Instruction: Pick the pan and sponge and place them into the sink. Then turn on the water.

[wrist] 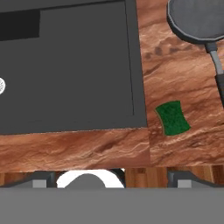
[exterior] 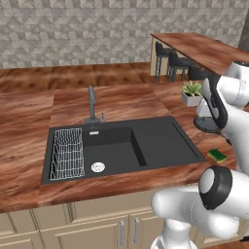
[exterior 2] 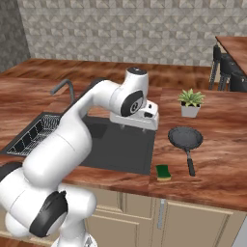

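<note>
The black sink (exterior: 165,143) is set into the wooden counter, with its silver drain (exterior: 97,167) in the deep left basin. No stream runs from the dark faucet (exterior: 91,103). The black pan (exterior 2: 185,137) lies on the counter to the right of the sink, with its handle pointing toward the front edge. Near that edge lies the green-faced sponge (exterior 2: 163,172), between the sink and the pan handle. My gripper (exterior 2: 139,126) hangs open and empty above the drainboard's right part. Looking down, the hand view takes in the sponge (wrist: 173,119), the pan (wrist: 197,19) and the drainboard (wrist: 87,65).
A wire rack (exterior: 67,153) sits in the sink's left side. A potted plant (exterior 2: 190,103) stands behind the pan. Dark bar stools (exterior: 170,61) and a raised wooden bar stand at the back right. The counter's front edge is close to the sponge.
</note>
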